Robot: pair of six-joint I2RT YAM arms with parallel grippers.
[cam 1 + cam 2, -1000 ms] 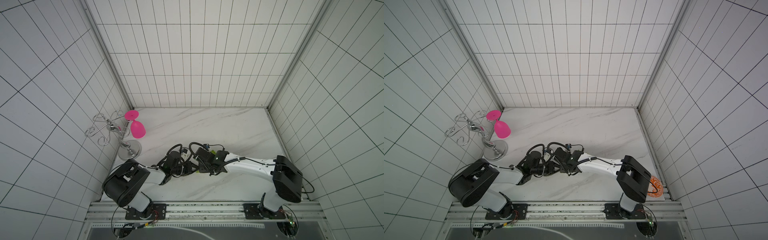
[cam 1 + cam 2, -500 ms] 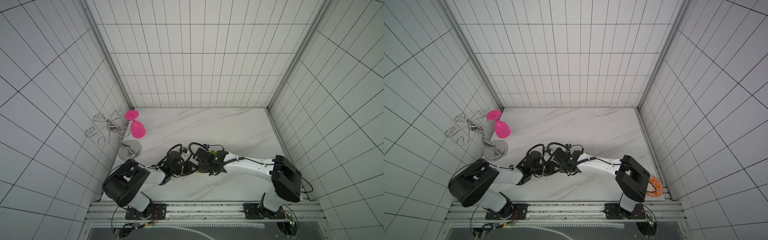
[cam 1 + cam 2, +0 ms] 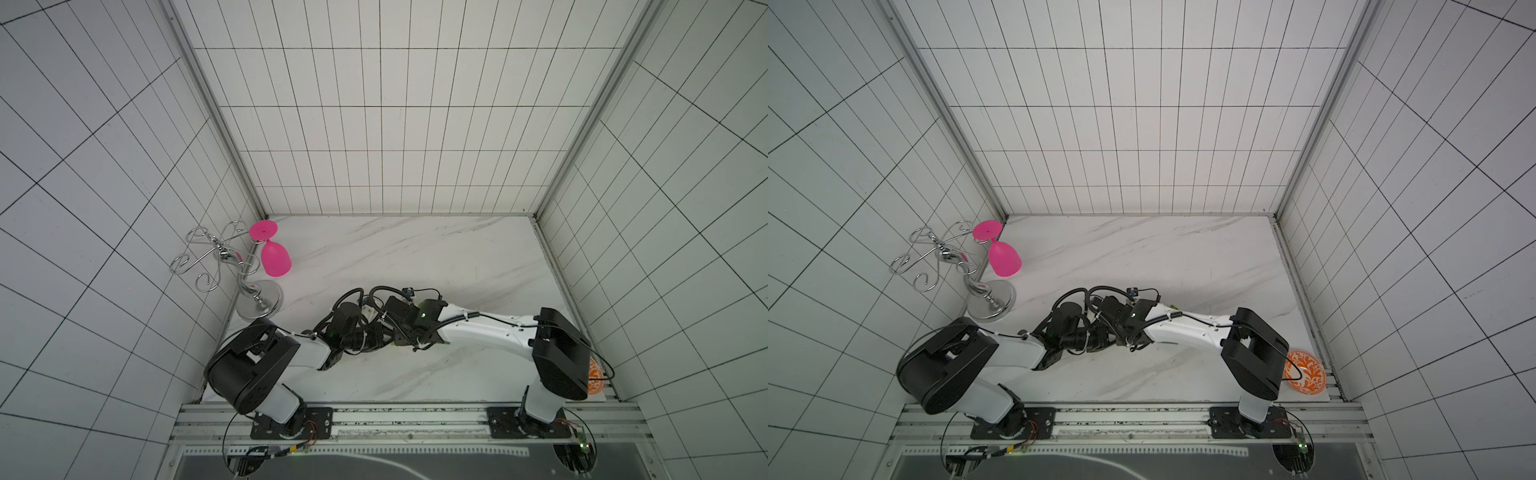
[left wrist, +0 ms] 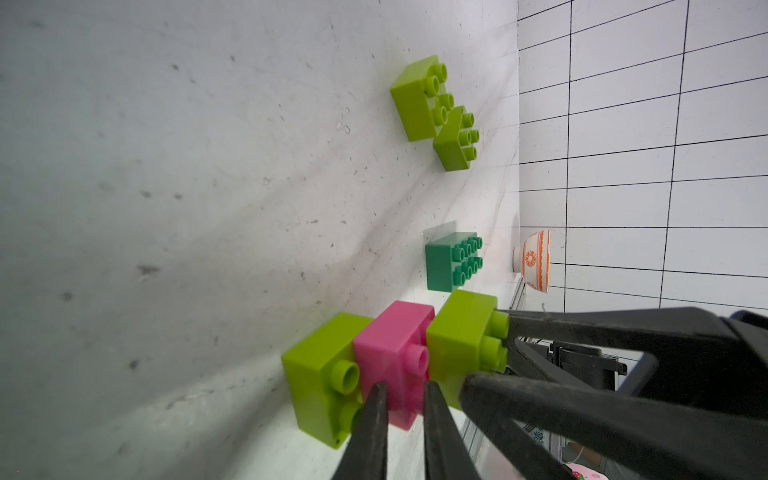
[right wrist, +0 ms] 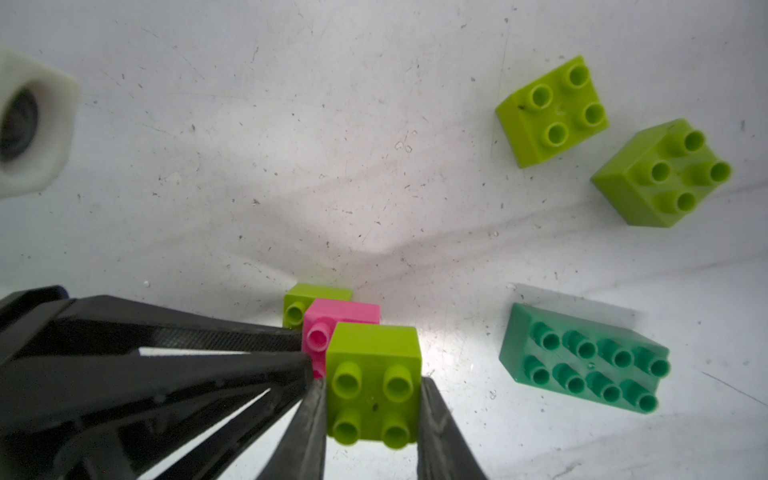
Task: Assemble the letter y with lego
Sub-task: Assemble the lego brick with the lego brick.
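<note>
A stepped stack of lego stands on the marble table: a lime brick (image 4: 320, 374) at the bottom, a pink brick (image 4: 395, 353) on it and a lime brick (image 5: 374, 374) on top. My left gripper (image 4: 404, 395) is shut on the pink brick (image 5: 340, 316). My right gripper (image 5: 374, 386) is shut on the top lime brick (image 4: 461, 336). Two loose lime bricks (image 5: 552, 112) (image 5: 660, 174) and the dark green rectangle (image 5: 582, 357) lie apart nearby, studs up. In both top views the left arm (image 3: 353, 328) and right arm (image 3: 419, 320) meet and hide the stack.
A pink goblet (image 3: 274, 257) hangs on a chrome wire rack (image 3: 257, 299) at the left wall. An orange patterned bowl (image 3: 1304, 370) sits at the front right corner, behind the right arm's base. Tiled walls close in three sides.
</note>
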